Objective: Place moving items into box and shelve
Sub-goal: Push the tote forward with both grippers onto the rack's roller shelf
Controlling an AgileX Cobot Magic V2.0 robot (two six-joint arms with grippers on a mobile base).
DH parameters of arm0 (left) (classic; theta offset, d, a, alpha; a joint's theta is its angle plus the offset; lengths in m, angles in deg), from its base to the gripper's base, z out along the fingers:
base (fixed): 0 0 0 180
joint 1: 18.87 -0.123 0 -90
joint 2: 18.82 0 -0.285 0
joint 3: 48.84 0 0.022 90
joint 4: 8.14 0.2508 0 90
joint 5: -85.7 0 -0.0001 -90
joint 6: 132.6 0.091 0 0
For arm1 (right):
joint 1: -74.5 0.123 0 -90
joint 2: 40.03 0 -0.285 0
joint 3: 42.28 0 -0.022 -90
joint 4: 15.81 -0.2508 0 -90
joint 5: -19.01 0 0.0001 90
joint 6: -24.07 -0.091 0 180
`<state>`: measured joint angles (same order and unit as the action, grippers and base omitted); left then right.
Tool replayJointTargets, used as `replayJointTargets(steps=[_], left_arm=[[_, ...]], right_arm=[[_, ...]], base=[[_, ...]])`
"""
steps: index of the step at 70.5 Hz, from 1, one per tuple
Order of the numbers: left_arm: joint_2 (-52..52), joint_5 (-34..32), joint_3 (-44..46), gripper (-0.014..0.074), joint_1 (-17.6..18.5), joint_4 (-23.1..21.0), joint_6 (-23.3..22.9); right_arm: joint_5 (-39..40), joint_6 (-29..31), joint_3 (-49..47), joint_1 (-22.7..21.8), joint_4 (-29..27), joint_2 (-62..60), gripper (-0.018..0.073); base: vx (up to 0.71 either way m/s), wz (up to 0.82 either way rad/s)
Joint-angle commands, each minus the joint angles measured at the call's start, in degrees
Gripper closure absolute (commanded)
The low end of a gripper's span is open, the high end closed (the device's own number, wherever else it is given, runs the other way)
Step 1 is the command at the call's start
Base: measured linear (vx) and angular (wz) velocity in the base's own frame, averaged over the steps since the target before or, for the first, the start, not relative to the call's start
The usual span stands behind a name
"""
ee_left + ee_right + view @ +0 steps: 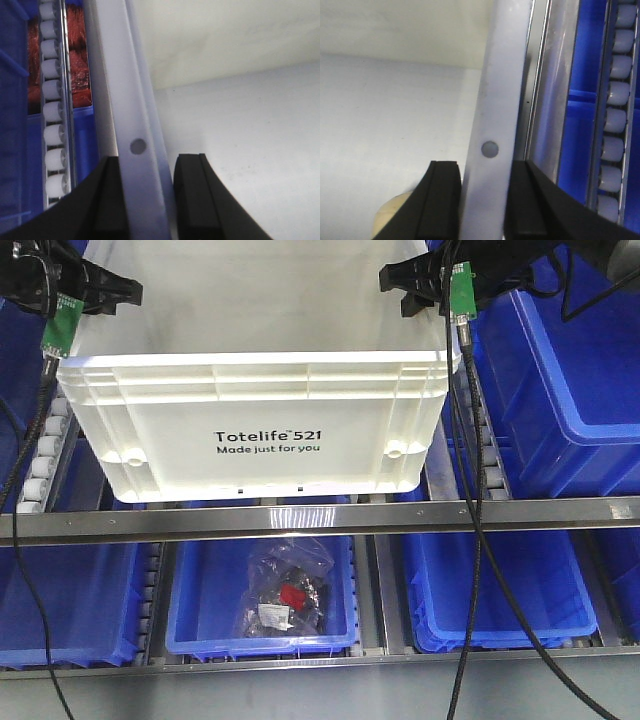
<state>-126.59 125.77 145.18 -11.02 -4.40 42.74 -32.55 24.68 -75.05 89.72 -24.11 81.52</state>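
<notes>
A white box (270, 430) marked "Totelife 521" is held above the upper shelf level. My left gripper (128, 292) is at its left rim and my right gripper (396, 292) at its right rim. In the left wrist view the left gripper (149, 160) has its black fingers (192, 200) on either side of the white rim (135, 115), shut on it. In the right wrist view the right gripper (482, 166) is shut on the other rim (495, 100) in the same way. A beige item (387, 215) shows inside the box by the right gripper.
Roller tracks (45, 455) run beside the box on the left and on the right (490, 440). A metal rail (320, 518) crosses in front. Blue bins stand at the right (580, 390) and below (500, 590); the lower middle bin (200, 580) holds a plastic bag with a red item (292, 592).
</notes>
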Motion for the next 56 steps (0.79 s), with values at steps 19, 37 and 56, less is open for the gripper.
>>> replayJointTargets(steps=[19,37,56], left_arm=[[0.29,-14.91,2.52,0.0613,1.03,1.58,0.82],[-3.31,-16.46,2.47,0.0613,1.03,1.49,0.82],[-4.97,-16.37,2.47,0.0596,1.03,1.49,0.82]], right_arm=[[11.45,2.84,-2.76,1.05,-6.58,-1.82,0.0568],[13.41,4.55,-2.76,1.05,-7.56,0.23,0.0568],[13.32,5.03,-2.76,1.05,-7.59,1.44,0.0530]], base=[[0.00,0.00],[0.00,0.00],[0.00,0.00]])
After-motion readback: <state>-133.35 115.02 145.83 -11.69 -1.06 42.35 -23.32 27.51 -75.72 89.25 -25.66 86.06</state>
